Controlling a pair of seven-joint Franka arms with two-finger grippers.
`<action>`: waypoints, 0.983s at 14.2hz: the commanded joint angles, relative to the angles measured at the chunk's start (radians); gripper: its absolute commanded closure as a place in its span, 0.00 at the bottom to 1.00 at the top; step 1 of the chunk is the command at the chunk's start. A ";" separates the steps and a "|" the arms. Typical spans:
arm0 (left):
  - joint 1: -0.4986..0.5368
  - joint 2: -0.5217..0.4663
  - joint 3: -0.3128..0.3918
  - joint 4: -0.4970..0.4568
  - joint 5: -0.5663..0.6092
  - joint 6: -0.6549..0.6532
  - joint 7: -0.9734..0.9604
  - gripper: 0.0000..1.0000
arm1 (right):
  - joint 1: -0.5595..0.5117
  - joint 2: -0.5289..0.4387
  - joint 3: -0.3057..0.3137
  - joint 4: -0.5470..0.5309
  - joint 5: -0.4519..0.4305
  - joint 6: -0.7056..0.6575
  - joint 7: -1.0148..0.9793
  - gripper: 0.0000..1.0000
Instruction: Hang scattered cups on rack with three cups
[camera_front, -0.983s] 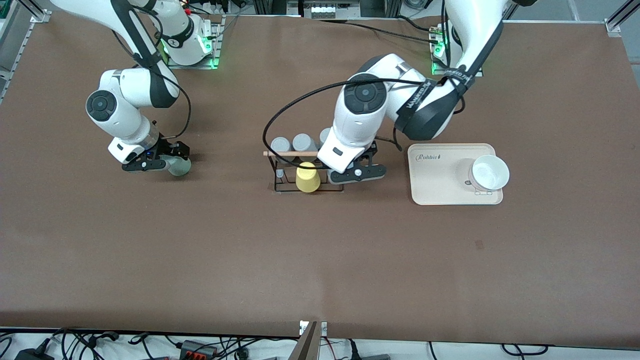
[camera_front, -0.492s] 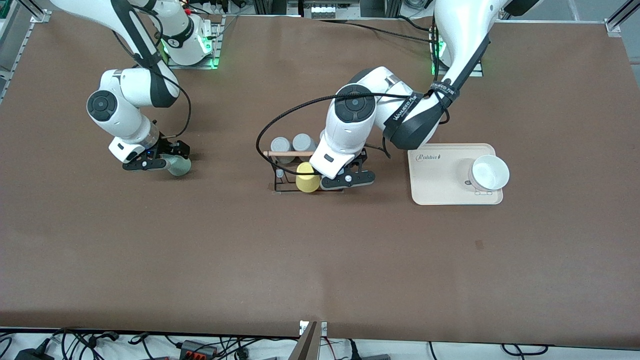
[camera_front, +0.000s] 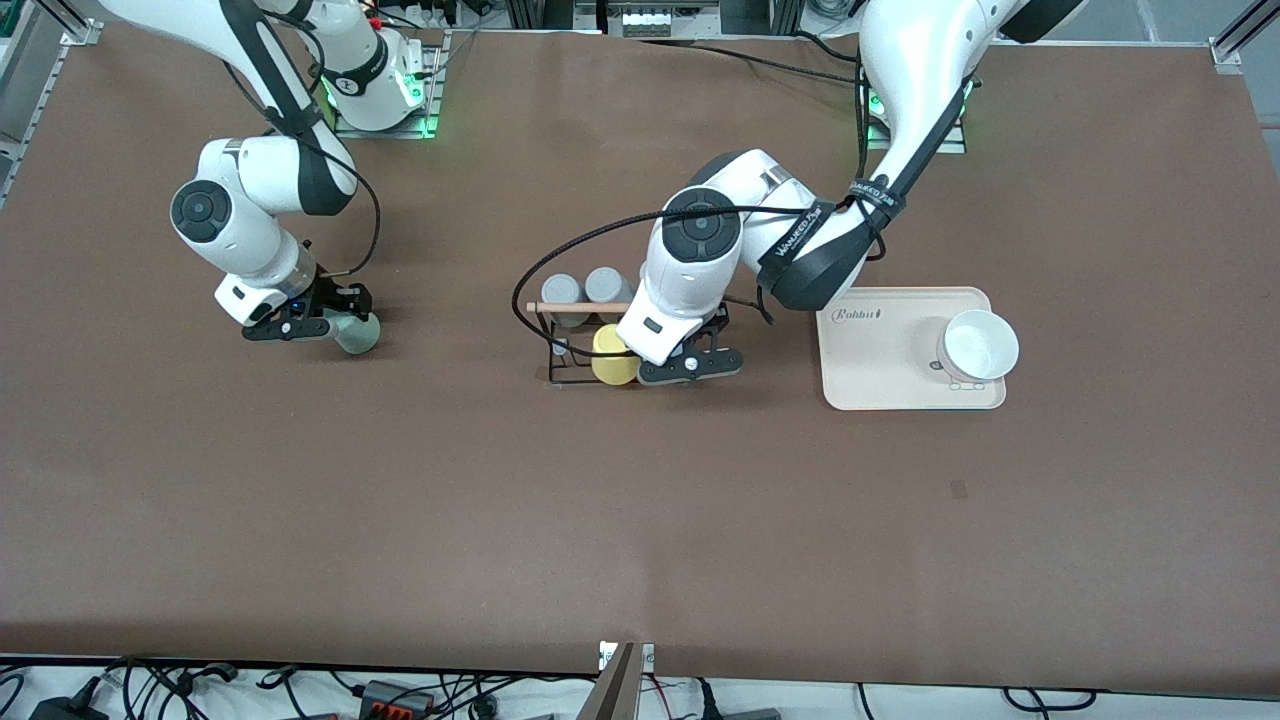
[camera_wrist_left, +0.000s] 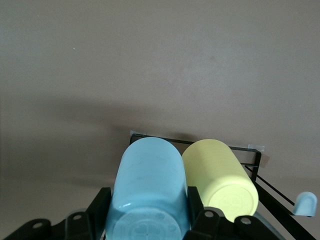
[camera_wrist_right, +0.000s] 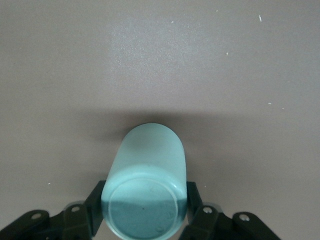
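With left gripper (camera_wrist_left: 150, 227) clamped on the light blue cup (camera_wrist_left: 149, 190) over the rack (camera_front: 570, 345), just beside the yellow cup (camera_wrist_left: 221, 172), lower mouth-down squarely onto a free peg; right gripper (camera_wrist_right: 145, 217), toward the rack's right-arm side, clamps the mint cup (camera_wrist_right: 146, 180).

left arm hides rack (camera_front: 585, 340) end, light blue cup (camera_wrist_left: 147, 192) rim cropped

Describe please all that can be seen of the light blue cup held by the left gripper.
The light blue cup is small, plain and handleless, slightly tapered, and looks like matte plastic with faint smudges. The left gripper is shut on it, one finger on each side. It is held beside the yellow cup, apparently touching it, over the black wire rack. The front view hides it under the arm.
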 joint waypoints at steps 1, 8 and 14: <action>-0.007 0.038 0.004 0.029 0.032 -0.004 -0.004 0.87 | -0.007 -0.009 -0.001 -0.007 0.009 0.010 -0.014 0.73; -0.007 0.067 0.006 0.027 0.035 0.059 -0.004 0.87 | -0.002 -0.045 -0.004 -0.001 0.009 -0.002 -0.015 0.73; -0.004 0.081 0.006 0.027 0.035 0.058 -0.007 0.42 | -0.001 -0.124 -0.004 0.103 0.009 -0.200 -0.007 0.73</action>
